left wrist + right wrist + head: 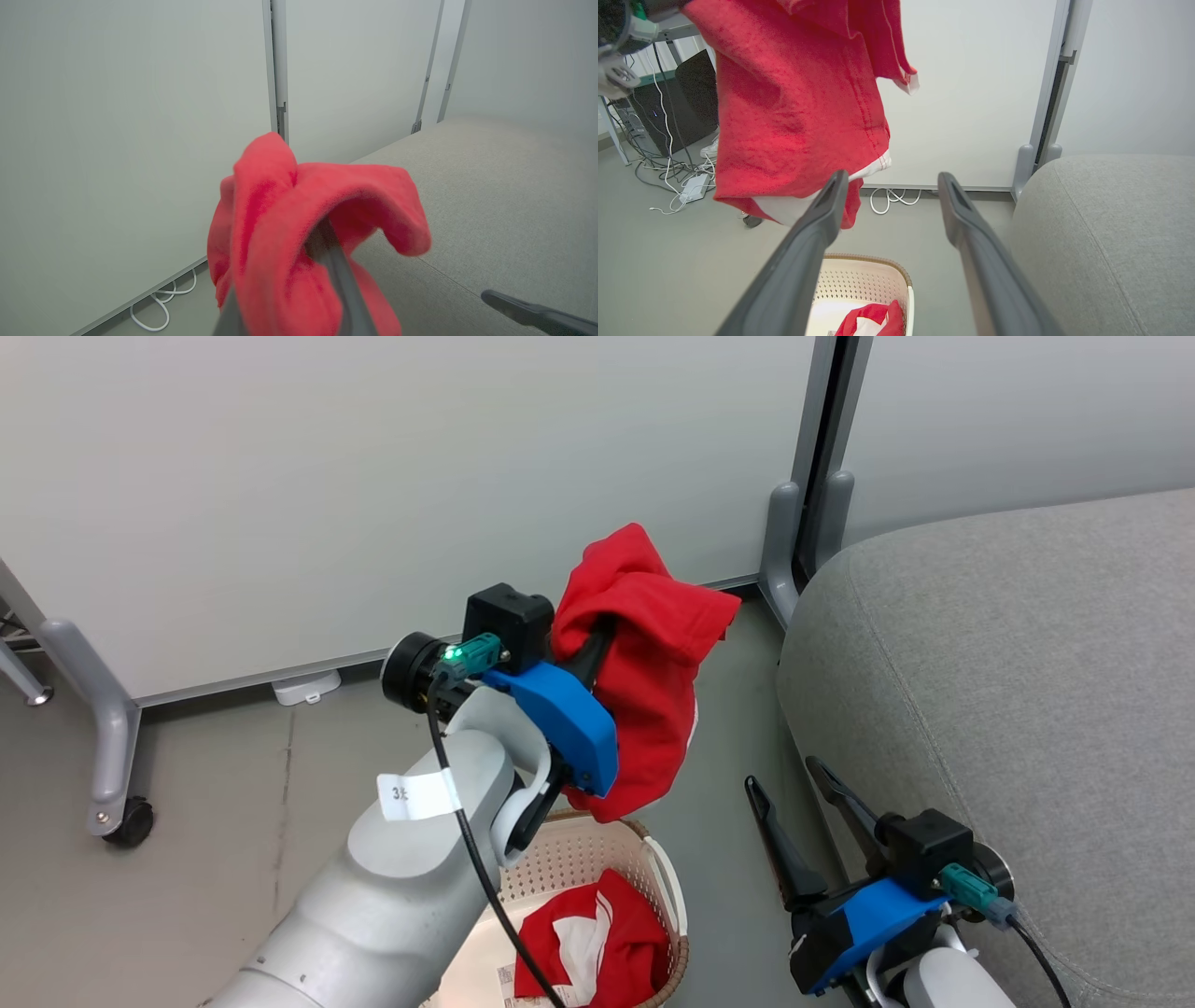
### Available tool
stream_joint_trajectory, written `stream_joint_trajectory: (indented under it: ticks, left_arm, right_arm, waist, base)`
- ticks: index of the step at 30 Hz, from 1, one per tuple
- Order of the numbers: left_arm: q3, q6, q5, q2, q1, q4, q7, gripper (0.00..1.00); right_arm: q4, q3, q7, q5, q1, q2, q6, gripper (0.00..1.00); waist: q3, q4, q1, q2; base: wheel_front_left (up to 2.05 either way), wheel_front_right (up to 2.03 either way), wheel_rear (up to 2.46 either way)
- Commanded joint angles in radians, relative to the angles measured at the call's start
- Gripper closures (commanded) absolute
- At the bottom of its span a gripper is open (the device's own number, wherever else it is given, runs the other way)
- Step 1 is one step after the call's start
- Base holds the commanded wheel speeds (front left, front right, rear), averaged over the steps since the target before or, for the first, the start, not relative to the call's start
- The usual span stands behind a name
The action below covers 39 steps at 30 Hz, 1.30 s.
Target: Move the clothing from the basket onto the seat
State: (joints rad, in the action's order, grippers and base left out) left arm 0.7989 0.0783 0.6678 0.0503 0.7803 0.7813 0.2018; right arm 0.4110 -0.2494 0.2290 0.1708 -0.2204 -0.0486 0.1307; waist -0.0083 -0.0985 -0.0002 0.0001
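Observation:
A red garment hangs in the air above the basket, draped over my left gripper, which is shut on it; up close the fabric covers the fingers. Its white-trimmed hem dangles at the upper left of the right wrist view. A second red and white piece lies in the cream basket on the floor. The grey seat spreads to the right. My right gripper stands open between basket and seat, its fingers holding nothing.
White partition panels on grey wheeled feet stand behind. Cables and a power strip lie on the grey floor at the left, and a white cable loops at the panel's base.

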Motion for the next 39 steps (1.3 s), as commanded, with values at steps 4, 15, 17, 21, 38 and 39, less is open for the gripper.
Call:
stream_joint_trajectory:
  ticks: [4,15,17,21,38,39]
  left_arm:
    - [0.046,-0.019,0.027,0.000,0.047,-0.016,-0.014,1.00]
    - [0.131,-0.043,0.086,0.000,0.070,0.009,0.010,1.00]
    - [0.144,-0.044,0.097,0.000,0.070,0.014,0.013,1.00]
    - [0.169,-0.049,0.121,0.000,0.078,0.018,0.018,1.00]
    - [0.268,-0.055,0.215,0.000,0.116,0.009,0.040,1.00]
    - [0.272,-0.056,0.221,0.000,0.117,0.009,0.040,1.00]
  right_arm:
    - [-0.010,0.010,-0.005,-0.006,0.008,-0.003,0.000,0.00]
    - [-0.028,-0.019,-0.034,0.008,-0.005,-0.003,0.000,0.00]
    - [-0.028,-0.038,-0.050,0.017,-0.026,-0.003,0.000,0.00]
    - [-0.016,-0.075,-0.078,0.037,-0.069,-0.003,0.000,0.00]
    - [0.214,-0.287,-0.126,0.198,-0.335,-0.003,0.000,0.00]
    - [0.227,-0.294,-0.117,0.199,-0.348,-0.003,0.000,0.00]
  waist:
    - [-0.002,0.009,0.0002,-0.0001]
    - [0.006,0.015,0.0002,-0.0001]
    - [0.009,0.016,0.0002,-0.0001]
    - [0.015,0.018,0.0002,-0.0001]
    - [0.043,0.030,0.0002,-0.0001]
    - [0.042,0.031,0.0002,-0.0001]
  base:
    - [0.00,0.00,0.00]
    - [0.00,0.00,0.00]
    - [0.00,0.00,0.00]
    - [0.00,0.00,0.00]
    - [0.00,0.00,0.00]
    - [0.00,0.00,0.00]
